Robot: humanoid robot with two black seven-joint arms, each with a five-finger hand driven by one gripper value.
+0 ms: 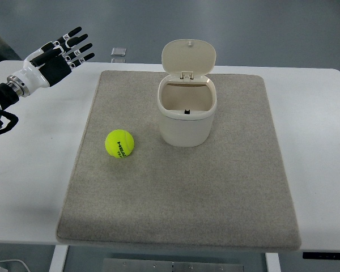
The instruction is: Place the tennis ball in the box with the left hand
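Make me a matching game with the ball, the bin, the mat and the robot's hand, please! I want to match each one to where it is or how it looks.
Things:
1. tennis ball
2. box
3. mat
4. left hand

Clues:
A. grey, spread across the white table
B. up in the far left corner, fingers spread, holding nothing
C. yellow-green, lying on the mat left of the box
D. cream, lid flipped up, nothing visible inside

Pairs: 1-C, 2-D, 3-A, 4-B
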